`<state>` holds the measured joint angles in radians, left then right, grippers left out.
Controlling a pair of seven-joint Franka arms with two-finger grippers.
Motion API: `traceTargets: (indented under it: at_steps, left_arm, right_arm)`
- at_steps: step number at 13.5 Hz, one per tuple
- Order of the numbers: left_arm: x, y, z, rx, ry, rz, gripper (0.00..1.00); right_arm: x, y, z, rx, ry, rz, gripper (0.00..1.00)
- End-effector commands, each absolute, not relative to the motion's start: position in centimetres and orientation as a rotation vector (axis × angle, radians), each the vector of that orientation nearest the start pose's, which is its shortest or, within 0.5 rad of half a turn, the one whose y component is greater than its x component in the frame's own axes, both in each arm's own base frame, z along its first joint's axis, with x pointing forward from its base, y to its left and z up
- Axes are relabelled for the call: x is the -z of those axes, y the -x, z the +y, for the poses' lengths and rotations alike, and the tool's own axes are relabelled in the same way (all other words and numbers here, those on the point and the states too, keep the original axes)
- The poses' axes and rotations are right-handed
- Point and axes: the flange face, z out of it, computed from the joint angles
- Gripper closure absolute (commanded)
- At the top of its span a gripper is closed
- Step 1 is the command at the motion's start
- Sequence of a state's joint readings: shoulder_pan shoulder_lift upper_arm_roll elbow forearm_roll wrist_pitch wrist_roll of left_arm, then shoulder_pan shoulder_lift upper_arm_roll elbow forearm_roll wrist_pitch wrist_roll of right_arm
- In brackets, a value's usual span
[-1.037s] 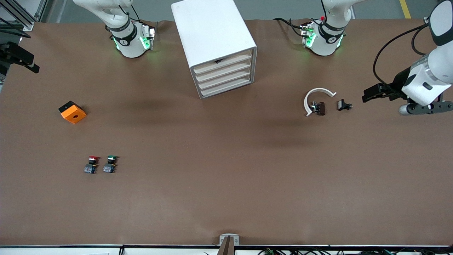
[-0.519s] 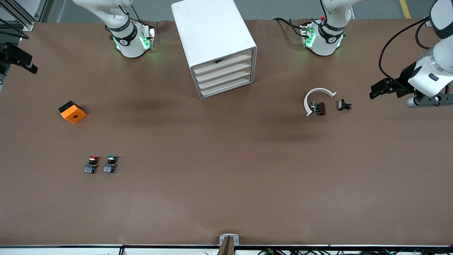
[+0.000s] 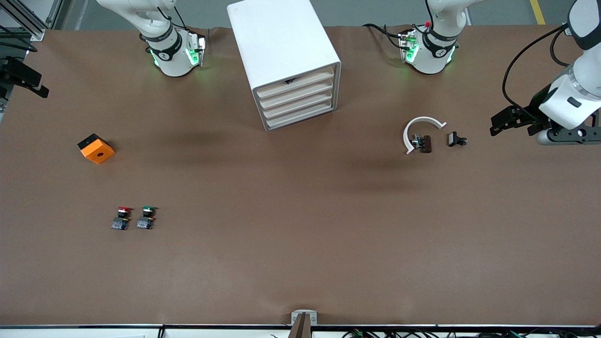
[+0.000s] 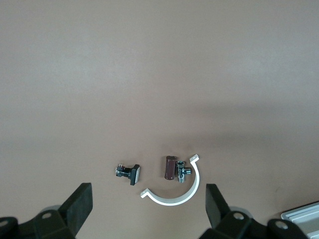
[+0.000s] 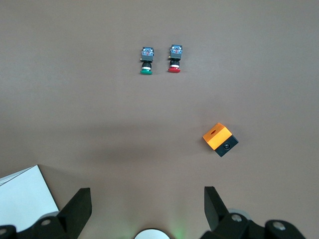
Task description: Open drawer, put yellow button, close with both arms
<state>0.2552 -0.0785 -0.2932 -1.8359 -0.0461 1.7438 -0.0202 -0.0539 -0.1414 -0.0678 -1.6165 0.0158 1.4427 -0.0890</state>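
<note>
The white cabinet (image 3: 277, 37) stands between the two arm bases. Its top drawer (image 3: 295, 82) looks shut, its cream front level with the three below. The yellow button is not in view. My left gripper (image 3: 498, 126) hangs open and empty over the table at the left arm's end, beside the small parts; its wrist view (image 4: 148, 196) shows wide jaws. My right gripper (image 3: 23, 79) shows at the edge of the front view at the right arm's end; its wrist view (image 5: 147, 196) shows it open and empty, high above the table.
A red-capped button (image 3: 122, 218) and a green-capped button (image 3: 148, 217) stand side by side near the right arm's end. An orange box (image 3: 96, 149) lies farther from the camera. A white ring (image 3: 418, 129), a brown part (image 3: 425, 143) and a small black part (image 3: 455, 139) lie near the left gripper.
My left arm has pulled back toward the left arm's end of the table, away from the small parts. My right gripper has stayed where it was. Nothing on the table moved.
</note>
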Motion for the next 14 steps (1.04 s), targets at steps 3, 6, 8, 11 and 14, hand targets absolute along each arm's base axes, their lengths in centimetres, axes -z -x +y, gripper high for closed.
traceTargets:
  at_steps: [3, 6, 8, 11, 14]
  left_arm:
    - [-56.1, -53.9, -2.7, -0.015, 3.155, 0.034, 0.00]
    - [-56.0, -54.0, -2.8, -0.015, 3.156, 0.036, 0.00]
    - [-55.9, -54.0, -2.7, -0.018, 3.154, 0.034, 0.00]
    - [-56.6, -54.1, -2.1, 0.007, 3.153, 0.018, 0.00]
    - [-57.9, -54.0, -1.9, 0.033, 3.153, 0.014, 0.00]
  right_arm:
    - [-66.9, -48.4, -6.2, -0.032, 3.112, 0.067, 0.00]
    - [-66.9, -48.4, -6.2, -0.032, 3.112, 0.067, 0.00]
    - [-66.9, -48.4, -6.2, -0.032, 3.112, 0.065, 0.00]
    - [-66.8, -48.4, -6.1, -0.039, 3.112, 0.065, 0.00]
    - [-66.8, -48.4, -6.0, -0.041, 3.112, 0.060, 0.00]
